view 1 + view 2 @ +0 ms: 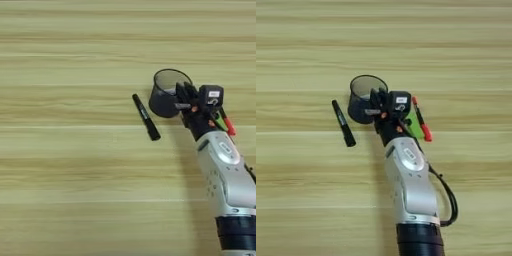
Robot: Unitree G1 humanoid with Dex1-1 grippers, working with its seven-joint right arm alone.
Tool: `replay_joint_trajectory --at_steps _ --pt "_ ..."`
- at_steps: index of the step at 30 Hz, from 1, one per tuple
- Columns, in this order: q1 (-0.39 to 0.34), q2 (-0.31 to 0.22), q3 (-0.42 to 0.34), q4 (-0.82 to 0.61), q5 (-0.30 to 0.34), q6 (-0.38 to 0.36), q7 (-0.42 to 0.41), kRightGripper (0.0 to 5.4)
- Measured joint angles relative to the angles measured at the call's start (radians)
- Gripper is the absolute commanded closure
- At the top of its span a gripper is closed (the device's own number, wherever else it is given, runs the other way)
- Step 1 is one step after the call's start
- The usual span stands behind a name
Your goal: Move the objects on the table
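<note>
Touching the fingers (377,102), the mesh cup (362,100).

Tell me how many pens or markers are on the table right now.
2. The black marker lies loose on the table, left of the mesh cup. The red pen lies right of the gripper, beside the green block. The arm may hide more.

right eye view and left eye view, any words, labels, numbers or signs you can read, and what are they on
No text can be read in either view.
Small white label on the black gripper head: dark marks on it, too small to read.
Black marker: no readable print.
Red pen: no readable print.
Green block: mostly hidden by the gripper, no marking seen.
Mesh pen cup and silver forearm: no lettering seen.
</note>
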Motion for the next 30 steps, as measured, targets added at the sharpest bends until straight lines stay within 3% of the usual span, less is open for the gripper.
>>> replay_joint_trajectory --at_steps 30 --pt "0.010 -0.009 0.009 -0.117 0.002 0.043 -0.001 4.69"
